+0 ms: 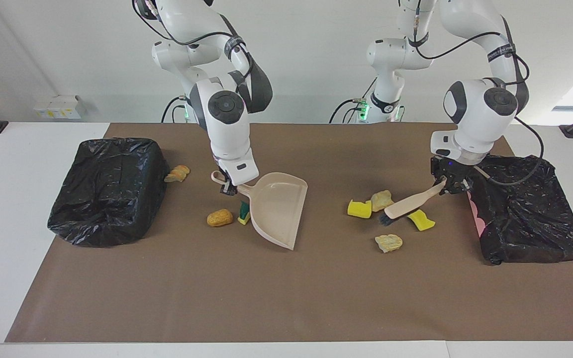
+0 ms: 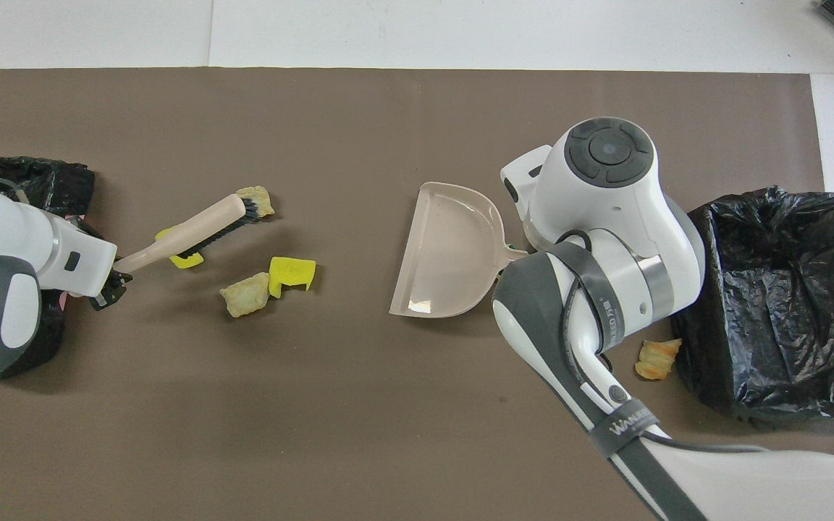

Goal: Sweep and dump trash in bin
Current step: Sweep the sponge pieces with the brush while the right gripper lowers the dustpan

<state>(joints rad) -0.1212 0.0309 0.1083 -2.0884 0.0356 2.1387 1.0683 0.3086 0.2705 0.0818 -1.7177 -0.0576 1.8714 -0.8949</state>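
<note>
My right gripper (image 1: pixel 228 186) is shut on the handle of the beige dustpan (image 1: pixel 276 206), whose mouth faces the left arm's end of the table. An orange-brown lump (image 1: pixel 220 218) and a green-and-yellow wedge (image 1: pixel 244 214) lie beside the pan's back. My left gripper (image 1: pixel 449 185) is shut on the handle of the black-bristled brush (image 1: pixel 408 205). Its bristles are in the air above two yellow sponge bits (image 1: pixel 359 208) (image 1: pixel 421 220) and two beige chunks (image 1: pixel 381 199) (image 1: pixel 388 242). A bread-like lump (image 1: pixel 177 173) lies against the bin (image 1: pixel 110 191) at the right arm's end.
A second black-lined bin (image 1: pixel 530 209) stands at the left arm's end, close to the left gripper. In the overhead view the dustpan (image 2: pixel 446 253), brush (image 2: pixel 192 228) and the bin by the right arm (image 2: pixel 779 304) show; the right gripper is hidden under its arm there.
</note>
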